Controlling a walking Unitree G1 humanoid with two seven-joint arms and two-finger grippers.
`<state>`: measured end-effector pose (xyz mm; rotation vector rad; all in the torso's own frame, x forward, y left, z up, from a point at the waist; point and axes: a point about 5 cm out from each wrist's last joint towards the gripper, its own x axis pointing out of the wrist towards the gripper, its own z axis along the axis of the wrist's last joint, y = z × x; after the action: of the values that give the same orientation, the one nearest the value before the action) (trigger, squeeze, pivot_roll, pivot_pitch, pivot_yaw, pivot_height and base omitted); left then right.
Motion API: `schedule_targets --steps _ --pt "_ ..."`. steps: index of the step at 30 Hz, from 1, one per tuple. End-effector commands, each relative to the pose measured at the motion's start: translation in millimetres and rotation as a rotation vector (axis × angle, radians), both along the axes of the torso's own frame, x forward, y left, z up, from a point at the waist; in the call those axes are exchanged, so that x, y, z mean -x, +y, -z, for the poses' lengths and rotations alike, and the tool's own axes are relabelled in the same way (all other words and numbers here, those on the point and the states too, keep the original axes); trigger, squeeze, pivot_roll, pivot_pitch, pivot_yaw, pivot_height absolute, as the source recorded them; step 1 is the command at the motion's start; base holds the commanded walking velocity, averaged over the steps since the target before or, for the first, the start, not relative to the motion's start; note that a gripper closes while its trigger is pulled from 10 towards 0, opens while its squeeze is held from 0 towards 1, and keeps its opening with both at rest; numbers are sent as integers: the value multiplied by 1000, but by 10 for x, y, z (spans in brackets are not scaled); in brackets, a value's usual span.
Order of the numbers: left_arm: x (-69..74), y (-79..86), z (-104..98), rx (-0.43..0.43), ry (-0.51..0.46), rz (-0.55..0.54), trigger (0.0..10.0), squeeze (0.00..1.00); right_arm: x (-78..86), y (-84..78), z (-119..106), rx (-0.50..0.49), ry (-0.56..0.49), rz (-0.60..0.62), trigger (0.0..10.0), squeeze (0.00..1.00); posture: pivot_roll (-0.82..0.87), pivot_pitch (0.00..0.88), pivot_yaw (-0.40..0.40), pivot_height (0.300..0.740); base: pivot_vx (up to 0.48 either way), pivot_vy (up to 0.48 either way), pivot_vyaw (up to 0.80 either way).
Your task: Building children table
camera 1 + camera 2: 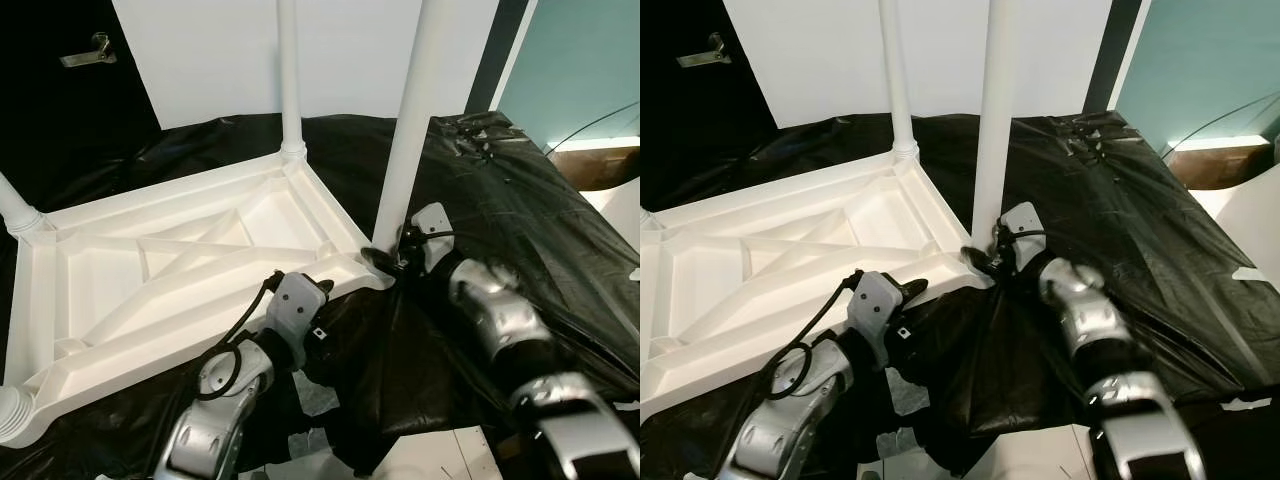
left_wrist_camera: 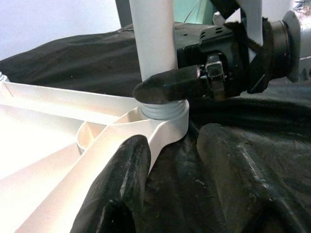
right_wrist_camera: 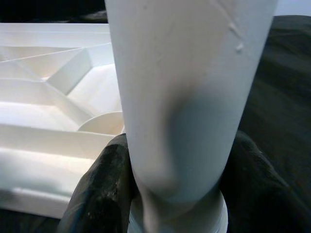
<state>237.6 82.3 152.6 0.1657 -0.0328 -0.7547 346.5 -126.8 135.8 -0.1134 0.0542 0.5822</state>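
Tabletop (image 1: 150, 250): white, upside down on black sheet (image 1: 520, 200).
Right gripper (image 1: 388, 258): fingers clamped around near table leg (image 1: 412, 120) at its socket; right wrist view shows both pads pressing.
Left gripper (image 2: 170, 160): spread apart at tabletop's edge.

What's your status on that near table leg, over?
Right hand shut on near leg at its socket. Left hand open at tabletop rim. Black sheet underneath, nothing blocking.

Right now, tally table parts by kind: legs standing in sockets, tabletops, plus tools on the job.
Table legs upright in corner sockets: 4 (near-right, far-right, far-left, near-left)
Upside-down tabletop: 1
Tools: 2 (right tool shut on the near-right leg, left tool open by the tabletop edge)
Total: 7
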Motion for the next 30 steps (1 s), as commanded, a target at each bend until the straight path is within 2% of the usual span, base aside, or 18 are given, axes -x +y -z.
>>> schedule_targets --steps 1,4,6,11,17,26,27,28,29,30 --pt "15 9 10 -2 11 -20 10000 0 83 -11 210 -1 97 100 10000 0 179 90 -4 740 0 0 0" --pt "13 5 9 8 11 -40 10000 0 219 87 271 -72 126 234 10000 0 180 95 -12 740 0 0 0" --pt "20 -10 16 16 14 -45 10000 0 260 125 267 -88 131 277 10000 0 174 102 -15 740 0 0 0" --pt "44 -38 34 24 27 -39 10000 0 288 125 204 -96 110 396 10000 0 169 111 -19 740 0 0 0" --pt "34 -28 22 22 26 -40 10000 0 323 112 214 -95 135 412 10000 0 165 113 -18 740 0 0 0" --pt "20 -38 5 34 24 -38 10000 0 362 105 136 -102 108 407 10000 0 159 108 -17 740 0 0 0" --pt "16 -40 2 37 24 -38 10000 0 360 86 126 -99 103 401 10000 914 159 106 -19 740 0 0 0" --pt "14 -42 0 38 24 -39 10000 0 358 72 120 -97 99 398 10000 914 159 106 -19 740 0 0 0" --pt "14 -42 -2 39 23 -39 10000 0 349 37 103 -99 89 393 10000 1000 159 106 -20 740 0 0 0" --pt "14 -42 -2 39 23 -39 10000 0 349 37 103 -99 89 393 10000 1000 159 106 -20 740 0 0 0"
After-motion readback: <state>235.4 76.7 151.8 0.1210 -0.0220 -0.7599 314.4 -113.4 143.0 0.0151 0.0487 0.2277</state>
